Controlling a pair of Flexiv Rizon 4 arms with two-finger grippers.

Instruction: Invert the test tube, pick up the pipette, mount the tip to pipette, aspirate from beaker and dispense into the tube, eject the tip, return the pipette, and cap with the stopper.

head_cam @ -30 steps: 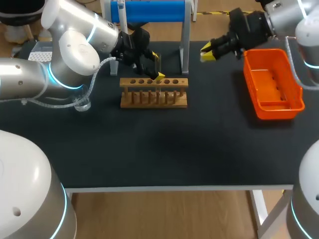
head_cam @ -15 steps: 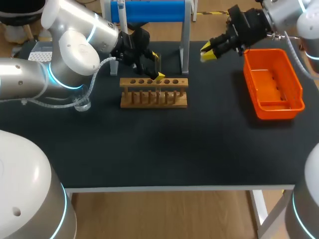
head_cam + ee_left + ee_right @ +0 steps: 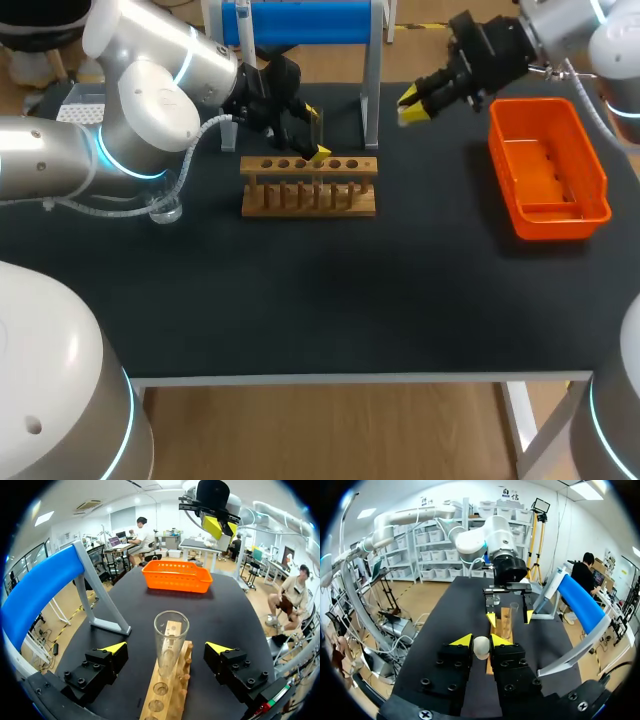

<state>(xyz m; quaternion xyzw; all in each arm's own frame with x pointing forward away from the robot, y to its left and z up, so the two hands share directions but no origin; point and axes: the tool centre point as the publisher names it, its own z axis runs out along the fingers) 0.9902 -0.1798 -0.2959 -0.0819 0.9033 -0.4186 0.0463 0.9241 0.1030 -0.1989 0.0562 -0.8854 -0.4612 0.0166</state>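
The test tube is stood upright in the rack, flanked untouched by the widely spread left hand. The stopper is pinched in the right hand, from which the tube is seen at twelve o'clock, axis vertical.

The rack sits toward the tabletop's back, test tube standing in it. Beaker's left of the rack, basket well off to its right, stand just behind. Right gripper, pinching the stopper, hangs behind-right of the rack.
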